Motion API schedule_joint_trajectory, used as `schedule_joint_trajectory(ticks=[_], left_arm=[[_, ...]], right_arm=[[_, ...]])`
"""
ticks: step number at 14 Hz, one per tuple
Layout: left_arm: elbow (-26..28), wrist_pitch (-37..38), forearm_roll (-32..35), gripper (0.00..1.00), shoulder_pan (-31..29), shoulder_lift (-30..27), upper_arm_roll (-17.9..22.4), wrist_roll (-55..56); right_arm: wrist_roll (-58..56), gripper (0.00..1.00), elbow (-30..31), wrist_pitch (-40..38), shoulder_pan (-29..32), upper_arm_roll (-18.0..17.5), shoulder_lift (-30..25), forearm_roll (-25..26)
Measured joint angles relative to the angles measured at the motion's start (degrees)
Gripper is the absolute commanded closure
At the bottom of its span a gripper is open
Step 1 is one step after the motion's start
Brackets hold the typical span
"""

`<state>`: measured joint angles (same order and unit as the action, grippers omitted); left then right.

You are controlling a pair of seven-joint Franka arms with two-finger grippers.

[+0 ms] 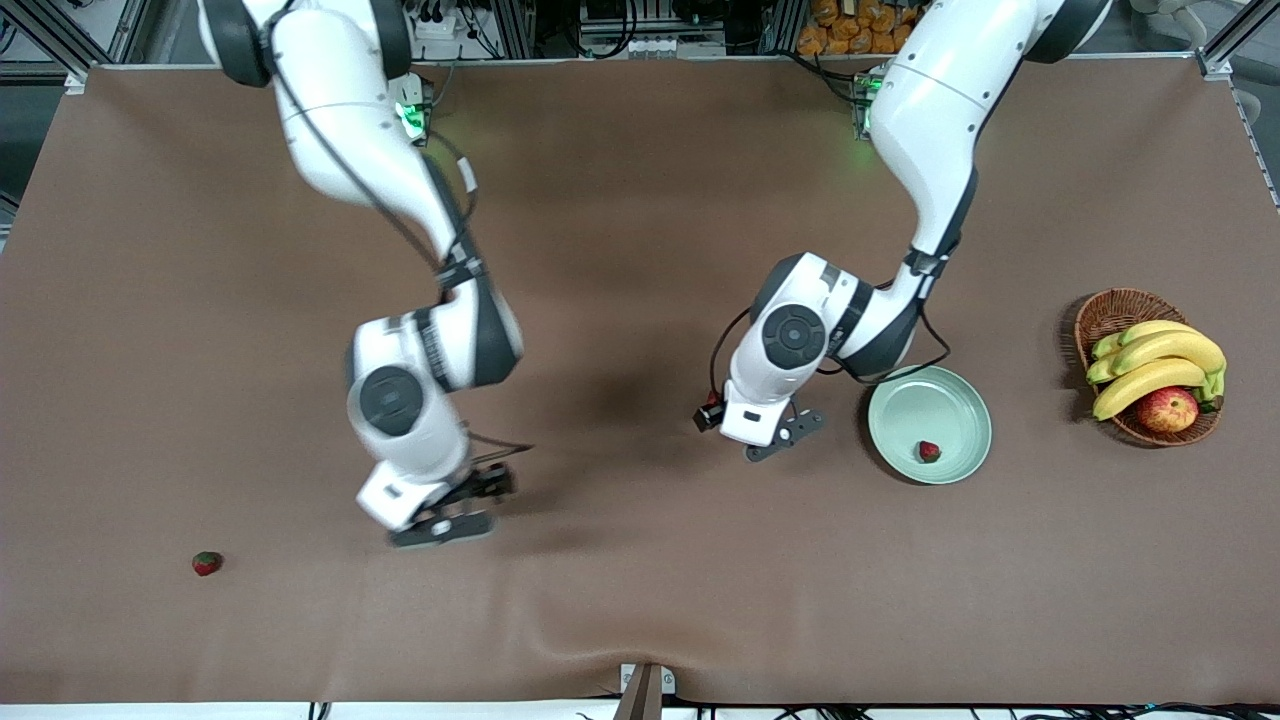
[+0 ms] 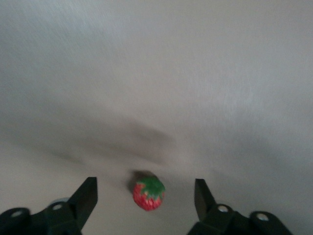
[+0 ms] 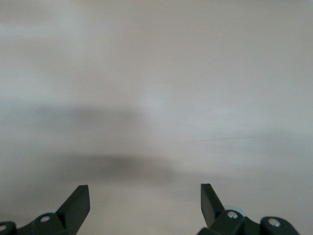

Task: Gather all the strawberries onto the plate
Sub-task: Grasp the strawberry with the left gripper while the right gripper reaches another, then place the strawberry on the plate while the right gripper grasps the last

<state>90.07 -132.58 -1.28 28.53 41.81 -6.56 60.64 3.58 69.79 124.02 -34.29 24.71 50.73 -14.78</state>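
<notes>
Strawberries' table: brown cloth-covered table [image 1: 640, 200], carrying every item listed below.
Right arm: white Franka arm from the base at the top of the front view; its right gripper [image 1: 455, 510] is over bare cloth, fingers spread wide with nothing between them (the right wrist view [image 3: 144, 205] shows only cloth).
Left arm: white Franka arm; its left gripper [image 1: 785, 435] is over the cloth just beside the plate, toward the right arm's end, fingers spread apart [image 2: 145, 200].
Basket: brown wicker basket [image 1: 1110, 310] at the left arm's end, holding yellow bananas [image 1: 1160, 350] and a red-yellow apple [image 1: 1167, 409].
Plate: round pale mint-green plate [image 1: 930, 405], between the left gripper and the basket.
Strawberry one: small red berry with green top [image 1: 929, 451], lying in the plate.
Strawberry two: red berry [image 1: 207, 563] on the cloth, near the right arm's end, well apart from the plate.
Strawberry three: red berry with green leafy top [image 2: 148, 193] on the cloth between the left gripper's fingers, untouched.
</notes>
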Motion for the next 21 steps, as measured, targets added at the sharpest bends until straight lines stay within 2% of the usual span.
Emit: schedule_joint_trajectory(ticks=[6,7,9,10,11,12,13,15,18,21], left_arm=[[-0.1,-0.4,0.0,0.34,1.6,1.9,0.1,1.0],[-0.2,-0.4,0.0,0.41,1.6,1.9,0.1,1.0],[-0.2,-0.4,0.0,0.62,1.6,1.9,0.1,1.0],[-0.2,-0.4,0.0,0.76,1.6,1.9,0.2,1.0],[-0.2,-0.3,0.0,0.93,1.5,2.0,0.3,1.0],[-0.2,-0.3,0.0,1.00,1.5,1.9,0.3,1.0],[-0.2,-0.3,0.0,1.00,1.5,1.9,0.3,1.0],[-0.3,-0.3,0.1,1.00,1.4,1.9,0.5,1.0],[-1.5,0.8,2.4,1.00,0.8,1.1,3.1,0.8],[-2.4,6.4,3.1,1.00,-3.5,-3.5,4.3,-6.3]], right_arm=[[-15.9,0.00,0.7,0.9,18.6,0.0,1.0,-0.1],[-16.5,0.00,0.7,2.1,20.9,-0.1,1.2,-0.1],[-16.6,0.00,0.7,4.8,24.5,-0.7,1.8,-0.2],[-16.6,0.00,0.8,5.9,26.0,-1.5,2.2,-0.4],[-16.6,0.00,0.9,7.1,27.7,-2.9,2.5,-0.8],[-16.6,0.00,1.0,8.8,29.9,-5.1,2.9,-1.1],[-16.6,0.00,1.0,10.5,31.8,-7.1,3.3,-1.2],[-16.6,0.00,1.0,14.0,33.9,-8.8,4.3,-1.2],[-16.5,0.00,1.0,18.8,34.6,-8.9,5.6,-1.5],[-16.3,0.00,1.0,23.1,34.7,-9.0,6.9,-1.7]])
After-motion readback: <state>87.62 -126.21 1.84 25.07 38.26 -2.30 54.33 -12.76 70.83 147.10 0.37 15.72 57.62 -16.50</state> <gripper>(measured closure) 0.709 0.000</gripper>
